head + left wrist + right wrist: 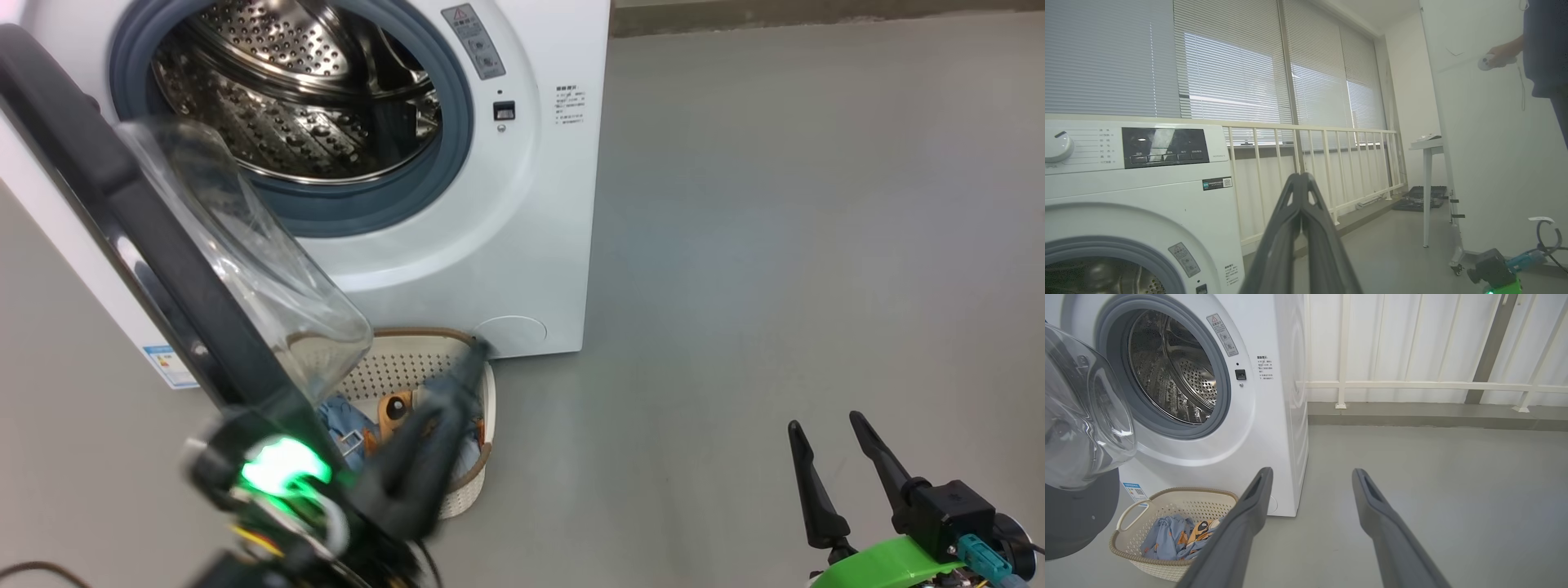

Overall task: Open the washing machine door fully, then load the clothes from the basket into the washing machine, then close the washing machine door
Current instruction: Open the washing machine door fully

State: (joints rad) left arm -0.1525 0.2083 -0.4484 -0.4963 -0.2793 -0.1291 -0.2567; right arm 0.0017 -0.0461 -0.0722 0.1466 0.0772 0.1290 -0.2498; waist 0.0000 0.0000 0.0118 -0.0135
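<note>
**Left claw** (473, 353): fingers pressed together and empty. In the head view it is blurred and lies in front of the machine's (522, 245) lower front. In the left wrist view the joined tips (1301, 175) point past the machine's (1167, 204) control-panel corner towards a railing (1310, 134) and blinds.

**Right claw** (824, 422): fingers apart and empty, well clear of the machine on its right, above bare floor (775, 245). In the right wrist view the spread fingers (1311, 472) aim at the floor beside the machine's (1257, 437) right front corner.

**Basket** (392, 367): on the floor just in front of the machine's base, below the opening. One handle faces the right wrist camera (1167, 563).

**Clothes** (339, 416): light-blue pieces with an orange patch, heaped in the basket (1167, 537) in front of the machine.

**Door** (163, 245): swung wide open on the machine's left side. The black rim stands edge-on in the head view, and the glass bowl (1081, 408) bulges over the far left of the basket.

**Drum** (302, 98): perforated steel behind the grey rubber ring in the machine's front (1167, 375). No clothes show in the visible part.

**Person**: in the left wrist view, to the right of the machine and well apart from it, a hand (1494, 59) holds a small white controller.
</note>
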